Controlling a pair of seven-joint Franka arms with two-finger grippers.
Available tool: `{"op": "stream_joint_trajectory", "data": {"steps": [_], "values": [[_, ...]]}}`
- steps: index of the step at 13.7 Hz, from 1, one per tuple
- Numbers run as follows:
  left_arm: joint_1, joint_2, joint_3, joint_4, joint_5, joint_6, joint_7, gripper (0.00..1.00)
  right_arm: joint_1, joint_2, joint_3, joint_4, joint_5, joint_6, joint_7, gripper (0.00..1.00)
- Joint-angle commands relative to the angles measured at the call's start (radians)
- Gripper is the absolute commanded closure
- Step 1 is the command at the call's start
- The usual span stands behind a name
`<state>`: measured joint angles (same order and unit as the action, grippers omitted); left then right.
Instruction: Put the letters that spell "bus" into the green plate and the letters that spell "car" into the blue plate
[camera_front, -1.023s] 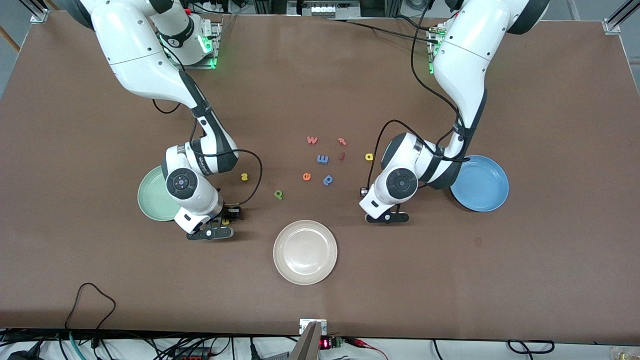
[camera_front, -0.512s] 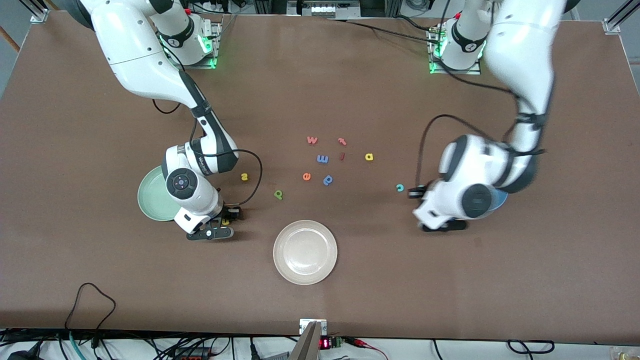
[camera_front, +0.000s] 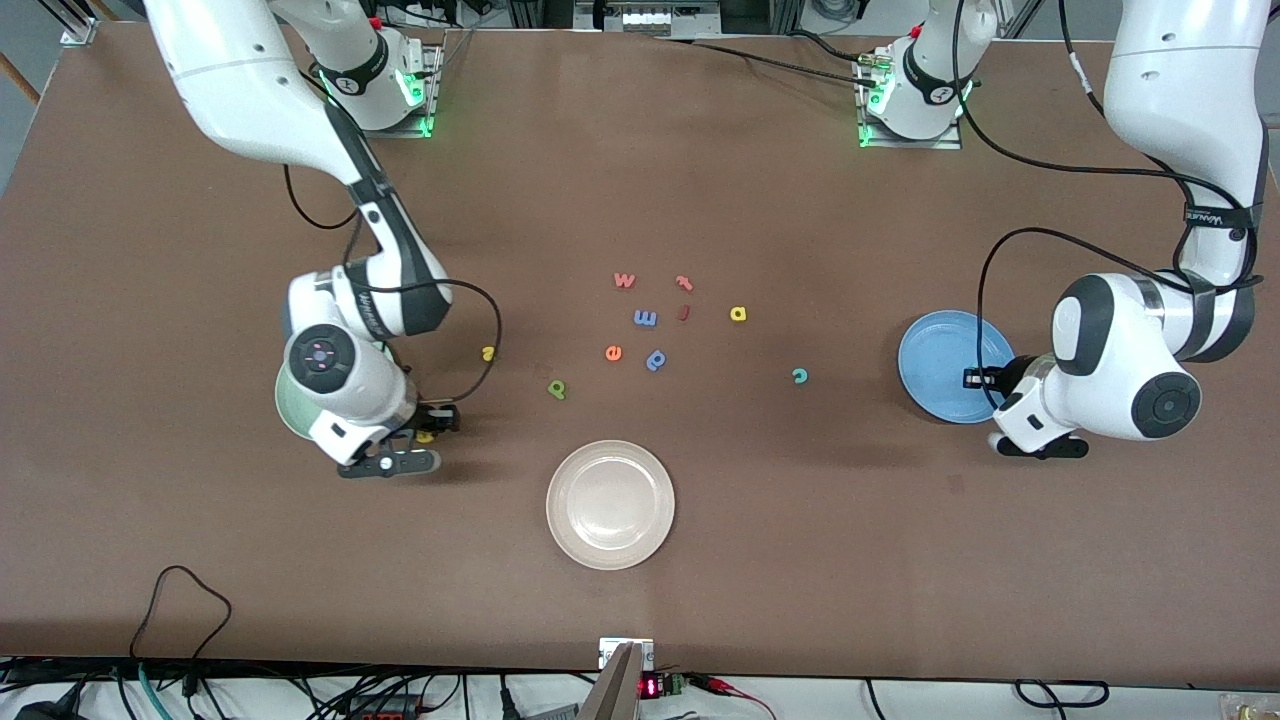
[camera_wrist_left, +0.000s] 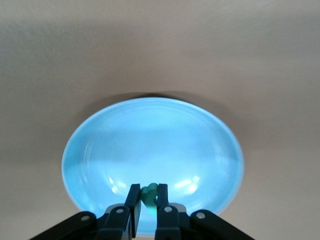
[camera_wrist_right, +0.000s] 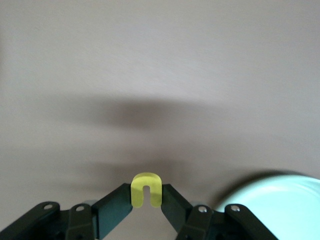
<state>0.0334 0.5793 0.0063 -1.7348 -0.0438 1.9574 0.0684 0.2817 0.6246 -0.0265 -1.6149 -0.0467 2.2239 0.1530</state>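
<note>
The blue plate (camera_front: 950, 366) lies toward the left arm's end of the table, the left gripper (camera_wrist_left: 146, 209) over it, pinched shut on a small teal letter (camera_wrist_left: 149, 194): released here, it should fall inside. The right gripper (camera_wrist_right: 146, 204) clamps the yellow u (camera_wrist_right: 146, 190) just beside the green plate (camera_wrist_right: 280, 210), and could miss.

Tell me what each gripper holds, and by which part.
Left gripper: teal r, pinched at its lower end. Right gripper: yellow u, pinched across both its legs.
</note>
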Motion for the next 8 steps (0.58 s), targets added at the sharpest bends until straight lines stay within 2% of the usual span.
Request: {"op": "stream_joint_trajectory", "data": {"steps": [1,3,4,6,7,8], "values": [[-0.003,-0.024,-0.014,-0.115,0.013,0.119,0.016,0.97,-0.107,-0.126,0.017,-0.176,-0.007,0.000,-0.139,1.00],[-0.004,-0.021,-0.016,-0.117,0.013,0.120,0.017,0.95,-0.180,-0.161,0.019,-0.252,-0.007,0.002,-0.232,1.00],[-0.006,-0.015,-0.016,-0.117,0.013,0.123,0.017,0.88,-0.215,-0.163,0.019,-0.267,-0.007,0.002,-0.271,0.99],[-0.018,0.005,-0.020,-0.107,0.013,0.121,0.014,0.09,-0.239,-0.160,0.019,-0.278,-0.005,0.003,-0.288,0.96],[-0.018,-0.001,-0.025,-0.101,0.013,0.111,0.014,0.00,-0.240,-0.157,0.019,-0.283,-0.004,0.008,-0.288,0.93],[-0.020,-0.018,-0.028,-0.095,0.013,0.107,0.013,0.00,-0.240,-0.152,0.019,-0.284,-0.001,0.008,-0.288,0.89]]}}
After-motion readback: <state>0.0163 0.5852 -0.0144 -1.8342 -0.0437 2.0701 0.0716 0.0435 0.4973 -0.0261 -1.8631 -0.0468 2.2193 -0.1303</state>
